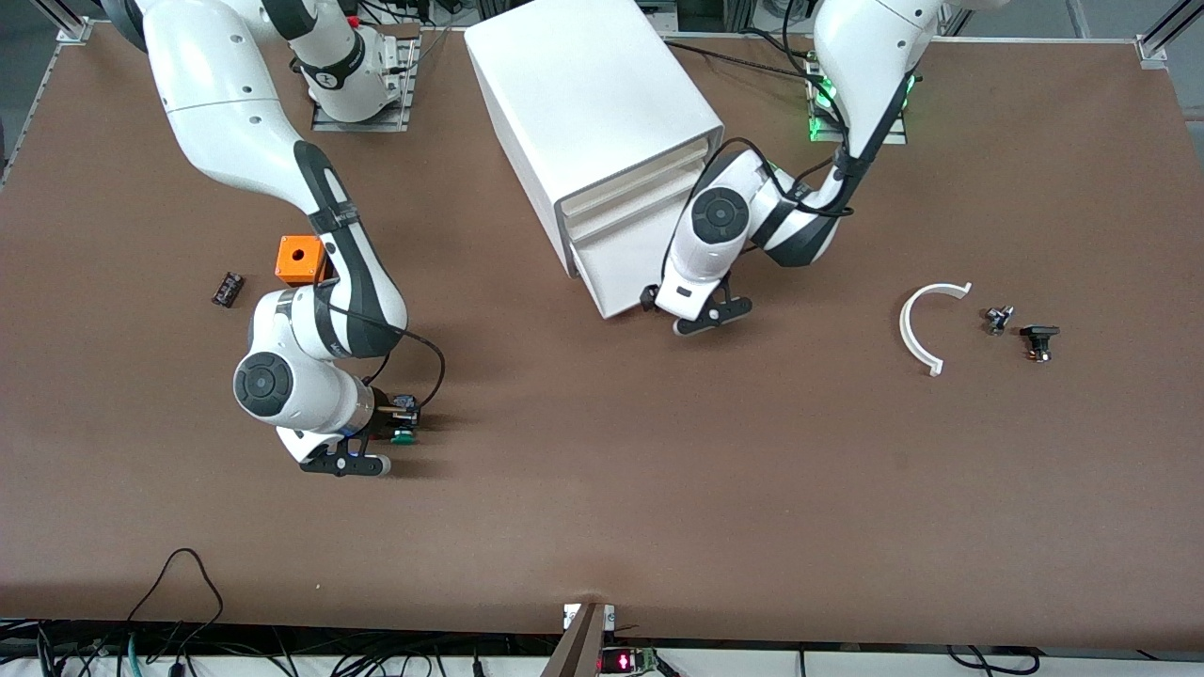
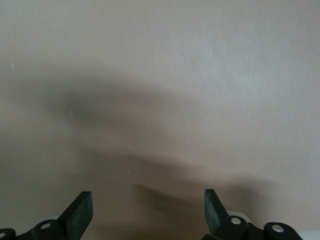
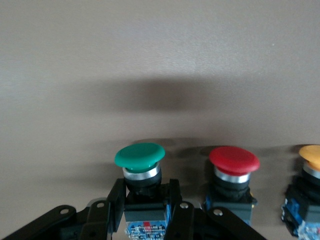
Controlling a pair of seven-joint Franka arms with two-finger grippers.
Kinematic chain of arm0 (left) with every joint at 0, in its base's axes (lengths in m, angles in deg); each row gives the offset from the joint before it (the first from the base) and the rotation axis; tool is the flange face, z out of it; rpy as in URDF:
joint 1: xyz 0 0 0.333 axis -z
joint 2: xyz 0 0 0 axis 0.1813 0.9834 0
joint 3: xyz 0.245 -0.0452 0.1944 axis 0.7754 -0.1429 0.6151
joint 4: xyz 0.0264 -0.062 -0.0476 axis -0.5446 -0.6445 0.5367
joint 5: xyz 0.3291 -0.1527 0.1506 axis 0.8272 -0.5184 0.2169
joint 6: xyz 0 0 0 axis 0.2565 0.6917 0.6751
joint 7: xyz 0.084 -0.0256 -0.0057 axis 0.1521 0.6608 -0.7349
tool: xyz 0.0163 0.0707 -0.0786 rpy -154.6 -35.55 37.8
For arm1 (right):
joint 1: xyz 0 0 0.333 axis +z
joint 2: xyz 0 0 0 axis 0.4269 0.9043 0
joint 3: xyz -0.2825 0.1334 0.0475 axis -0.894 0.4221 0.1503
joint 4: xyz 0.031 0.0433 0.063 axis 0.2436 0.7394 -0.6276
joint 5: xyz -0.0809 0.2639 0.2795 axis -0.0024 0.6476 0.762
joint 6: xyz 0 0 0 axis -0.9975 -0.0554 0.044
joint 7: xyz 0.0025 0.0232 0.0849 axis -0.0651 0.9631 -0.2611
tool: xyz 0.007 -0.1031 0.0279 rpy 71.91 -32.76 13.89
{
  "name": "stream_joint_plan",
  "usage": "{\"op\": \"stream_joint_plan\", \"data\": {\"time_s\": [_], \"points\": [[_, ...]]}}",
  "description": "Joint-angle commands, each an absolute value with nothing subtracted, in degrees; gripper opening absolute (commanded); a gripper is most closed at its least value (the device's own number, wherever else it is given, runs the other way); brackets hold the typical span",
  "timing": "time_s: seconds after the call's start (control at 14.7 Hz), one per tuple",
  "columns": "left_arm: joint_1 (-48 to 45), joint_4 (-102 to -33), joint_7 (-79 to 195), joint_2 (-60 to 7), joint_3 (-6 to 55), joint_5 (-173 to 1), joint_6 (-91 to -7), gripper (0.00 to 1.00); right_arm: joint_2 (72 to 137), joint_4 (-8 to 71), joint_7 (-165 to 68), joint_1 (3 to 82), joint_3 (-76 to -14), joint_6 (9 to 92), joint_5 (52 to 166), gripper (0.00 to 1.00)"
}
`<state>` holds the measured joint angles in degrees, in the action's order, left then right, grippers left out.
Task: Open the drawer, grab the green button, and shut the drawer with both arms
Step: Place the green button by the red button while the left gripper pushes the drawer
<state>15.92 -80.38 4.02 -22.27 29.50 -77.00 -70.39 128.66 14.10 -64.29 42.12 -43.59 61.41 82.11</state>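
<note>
Low over the table at the right arm's end, my right gripper (image 3: 146, 210) pinches the button (image 3: 140, 172); left gripper (image 2: 148, 207) sits spread at the drawer (image 1: 628, 268).
Button: smooth glossy green mushroom cap, silver collar, black neck, blue-and-black block body clamped between the black fingers (image 3: 116, 197); its long axis runs out from the gripper, cap leading; there's a label on the body, but I can't read it. Red button (image 3: 234, 172) stands just beside it, same build, and a yellow-orange one (image 3: 311, 190) is next along. Drawer is the lowest of three in the boxy matte white cabinet (image 1: 583, 103), pulled out toward the front camera. Left fingers (image 2: 80, 212) are wide apart on nothing, over a plain pale surface. Orange cube (image 1: 301, 259) with a round hole is beside the right arm (image 1: 310, 320). Table (image 1: 602, 489) is flat matte brown.
</note>
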Motion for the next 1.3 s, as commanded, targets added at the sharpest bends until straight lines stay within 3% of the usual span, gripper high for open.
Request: {"op": "stream_joint_plan", "data": {"time_s": [0.0, 0.07, 0.14, 0.2, 0.41, 0.89, 1.23], "points": [[15.93, -81.21, 1.80, -23.56, 27.09, -76.67, -67.37, 0.99, 128.20, 15.04, -64.37, 41.97, -43.19, 62.59, 82.74, 0.00], [15.66, -81.03, 1.80, -23.56, 25.95, -76.75, -65.62, 0.99, 128.20, 14.95, -64.72, 41.88, -43.19, 62.67, 82.74, 0.23], [15.48, -80.77, 1.72, -23.65, 25.16, -77.19, -63.95, 0.99, 128.29, 14.87, -65.50, 41.88, -43.19, 62.67, 82.74, 0.67], [15.48, -80.68, 1.71, -23.65, 24.80, -77.46, -63.41, 0.99, 128.38, 14.69, -65.95, 41.88, -43.27, 62.67, 82.74, 1.00], [15.57, -80.50, 1.19, -23.74, 23.66, -79.55, -63.40, 0.99, 127.50, 14.34, -65.78, 42.06, -43.36, 62.24, 82.74, 1.00], [15.66, -80.33, 2.06, -23.83, 23.48, -84.39, -59.28, 0.99, 117.15, 15.92, -58.94, 40.83, -46.17, 60.39, 81.69, 1.00], [16.10, -80.24, 2.24, -23.74, 23.48, -88.44, -58.83, 0.99, 106.52, 15.92, -58.57, 40.91, -50.47, 48.20, 79.95, 1.00]]}}
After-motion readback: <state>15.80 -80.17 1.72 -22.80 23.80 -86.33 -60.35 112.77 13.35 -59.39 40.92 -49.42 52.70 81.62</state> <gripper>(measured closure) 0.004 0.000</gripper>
